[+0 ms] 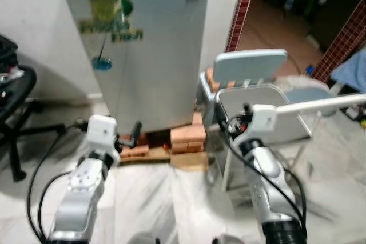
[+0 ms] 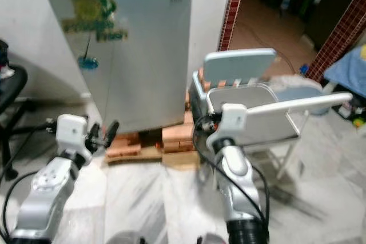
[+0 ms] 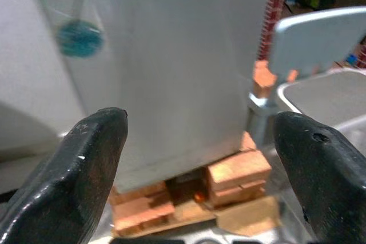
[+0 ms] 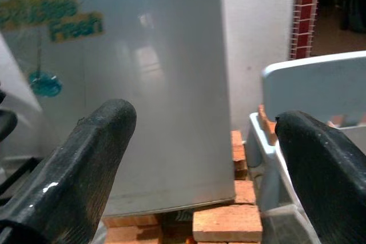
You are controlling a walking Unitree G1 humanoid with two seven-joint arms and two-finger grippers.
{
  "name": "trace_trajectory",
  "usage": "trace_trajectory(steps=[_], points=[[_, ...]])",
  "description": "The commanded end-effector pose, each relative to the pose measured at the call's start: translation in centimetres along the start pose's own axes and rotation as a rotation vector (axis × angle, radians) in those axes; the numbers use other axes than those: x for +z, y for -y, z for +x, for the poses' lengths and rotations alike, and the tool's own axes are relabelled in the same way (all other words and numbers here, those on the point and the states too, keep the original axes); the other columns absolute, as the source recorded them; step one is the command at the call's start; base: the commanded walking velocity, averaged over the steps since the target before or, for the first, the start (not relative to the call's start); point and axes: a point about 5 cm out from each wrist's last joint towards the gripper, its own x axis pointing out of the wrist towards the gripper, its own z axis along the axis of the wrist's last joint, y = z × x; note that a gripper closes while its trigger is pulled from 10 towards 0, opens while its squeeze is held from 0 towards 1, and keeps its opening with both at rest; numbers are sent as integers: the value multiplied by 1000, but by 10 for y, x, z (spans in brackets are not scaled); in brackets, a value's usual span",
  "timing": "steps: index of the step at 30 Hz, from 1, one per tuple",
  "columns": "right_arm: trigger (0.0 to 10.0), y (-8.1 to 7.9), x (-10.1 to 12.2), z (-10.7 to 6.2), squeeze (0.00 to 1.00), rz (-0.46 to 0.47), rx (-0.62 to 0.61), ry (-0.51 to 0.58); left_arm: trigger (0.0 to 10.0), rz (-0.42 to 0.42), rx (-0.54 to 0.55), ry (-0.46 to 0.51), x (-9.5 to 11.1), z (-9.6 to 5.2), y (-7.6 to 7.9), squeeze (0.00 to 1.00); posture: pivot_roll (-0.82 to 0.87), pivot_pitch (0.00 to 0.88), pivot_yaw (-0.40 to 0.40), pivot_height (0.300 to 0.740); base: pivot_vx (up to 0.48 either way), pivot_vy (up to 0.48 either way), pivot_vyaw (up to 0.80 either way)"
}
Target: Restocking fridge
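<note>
Nothing is stocked yet, I judge: the fridge [image 1: 143, 50] at upper left is closed, and my left gripper [image 3: 200, 158] and right gripper [image 4: 206, 164] are both spread, empty.

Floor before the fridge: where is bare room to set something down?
The pale marble floor between both silver arms, short of the stacked orange bricks under the closed grey fridge, is bare. Rightward it is crowded by a grey plastic chair.

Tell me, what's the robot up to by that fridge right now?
Left tool and right tool both open, empty, raised toward the fridge. Fridge door shut, unit propped on bricks. Plastic chair close beside its right side.
</note>
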Motion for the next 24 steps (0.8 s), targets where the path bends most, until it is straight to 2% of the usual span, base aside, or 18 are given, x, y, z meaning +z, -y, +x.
trace_trajectory(steps=[1, 11, 13, 14, 15, 19, 24], points=[[10000, 9, 0, -1, 0, -33, -19, -9, 10000, -10, -31, 5, 3, 1, 6, 0, 89, 44, 19, 740, 0, 480, 0], [10000, 2, -1, 5, 0, -14, -27, -15, 10000, -12, -16, 6, 7, -2, 1, 0, 105, 53, 29, 740, 0, 480, 0], [10000, 1, -8, 5, 0, -78, -6, -67, 10000, 40, 23, 9, 7, -2, -3, 0, 106, 62, 30, 740, 0, 480, 0], [10000, 1, -8, 5, 0, -78, -6, -67, 10000, 40, 23, 9, 7, -2, -3, 0, 106, 62, 30, 740, 0, 480, 0], [10000, 1, -9, 5, 0, -65, -11, -65, 10000, 101, 74, 18, 8, 0, -6, 0, 110, 56, 27, 740, 0, 480, -800], [10000, 1, -5, 7, 0, -46, -9, -45, 10000, 76, 48, 9, 9, 2, -5, 0, 109, 60, 26, 740, 0, 480, -800], [10000, 1, -2, 8, 0, -41, -10, -35, 10000, 85, 52, 29, 10, 3, -6, 0, 101, 56, 26, 740, 0, 480, -800]])
